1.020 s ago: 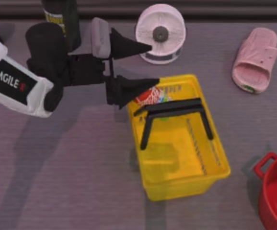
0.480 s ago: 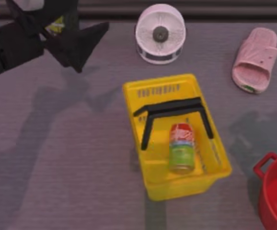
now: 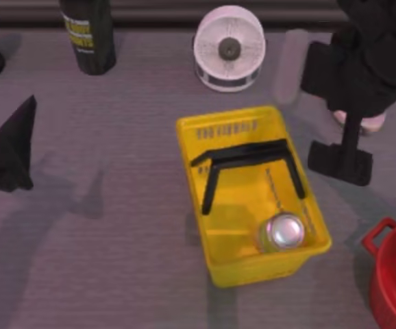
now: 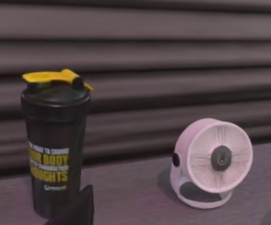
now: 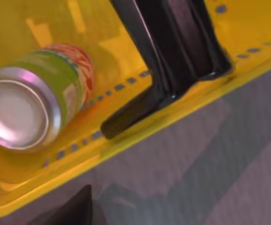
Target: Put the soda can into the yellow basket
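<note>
Top view | soda can [image 3: 281, 232] is sitting inside yellow basket [image 3: 192, 131], lower right corner, silver end facing up | left gripper [image 3: 9, 147] is drawing back at left edge, fingers: cannot tell | right gripper [image 3: 340, 161] is hovering upper right beside basket, fingers: cannot tell | placement is looking done.

Top view overhead — right wrist close on yellow basket [image 5: 182, 112]

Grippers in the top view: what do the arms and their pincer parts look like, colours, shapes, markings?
Both are matte black. The left pincer shows at the table's left edge as a black wedge tapering to a point. The right pincer at upper right is a bulky black housing, from which a slim stalk runs to a broad flat pad. No cables, lettering or white casing show on either.
</note>
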`<state>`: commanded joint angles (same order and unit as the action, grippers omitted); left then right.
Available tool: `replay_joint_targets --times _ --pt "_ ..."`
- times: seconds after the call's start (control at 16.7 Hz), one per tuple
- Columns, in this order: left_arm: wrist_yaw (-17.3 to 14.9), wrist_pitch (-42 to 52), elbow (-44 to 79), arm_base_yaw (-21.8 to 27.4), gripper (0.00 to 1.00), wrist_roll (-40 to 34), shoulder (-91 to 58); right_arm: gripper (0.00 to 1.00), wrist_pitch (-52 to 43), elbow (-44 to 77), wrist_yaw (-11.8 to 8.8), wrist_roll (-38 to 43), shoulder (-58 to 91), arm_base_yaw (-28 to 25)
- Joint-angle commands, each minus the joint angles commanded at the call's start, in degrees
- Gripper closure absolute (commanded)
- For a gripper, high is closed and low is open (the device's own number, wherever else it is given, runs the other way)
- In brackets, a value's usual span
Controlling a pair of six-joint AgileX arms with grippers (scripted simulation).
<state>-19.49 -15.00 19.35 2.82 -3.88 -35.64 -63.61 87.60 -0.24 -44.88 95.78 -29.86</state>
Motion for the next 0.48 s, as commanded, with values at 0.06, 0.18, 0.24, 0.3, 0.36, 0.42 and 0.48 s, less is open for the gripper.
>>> replay_joint_targets --times 0.06,0.18,0.24,0.3,0.36,0.42,0.48 --pt "2.9 2.6 -3.1 -0.7 0.0 0.4 6.0 0.0 -3.0 4.7 0.0 -2.3 5.0 -1.5" --pt "8.3 7.1 -8.6 -1.8 0.0 1.2 16.6 0.0 -8.5 13.2 0.1 -6.4 13.9 -4.2" --pt "10.7 8.9 -11.0 -2.4 0.0 1.7 21.1 0.0 -11.0 17.2 0.1 -8.3 17.8 -5.5" --pt "12.9 10.6 -13.2 -2.8 0.0 2.2 25.0 0.0 -13.1 20.5 0.2 -10.0 21.0 -6.6" --pt "14.8 12.0 -15.1 -3.2 0.0 2.6 28.3 0.0 -14.8 23.4 0.2 -11.4 23.7 -7.5" --pt "16.5 13.1 -16.6 -3.5 0.0 3.0 31.0 0.0 -16.4 26.0 0.3 -12.6 25.9 -8.3" --pt "17.8 14.0 -17.8 -3.7 0.0 3.4 33.1 0.0 -17.5 27.7 0.3 -13.5 27.4 -8.9"
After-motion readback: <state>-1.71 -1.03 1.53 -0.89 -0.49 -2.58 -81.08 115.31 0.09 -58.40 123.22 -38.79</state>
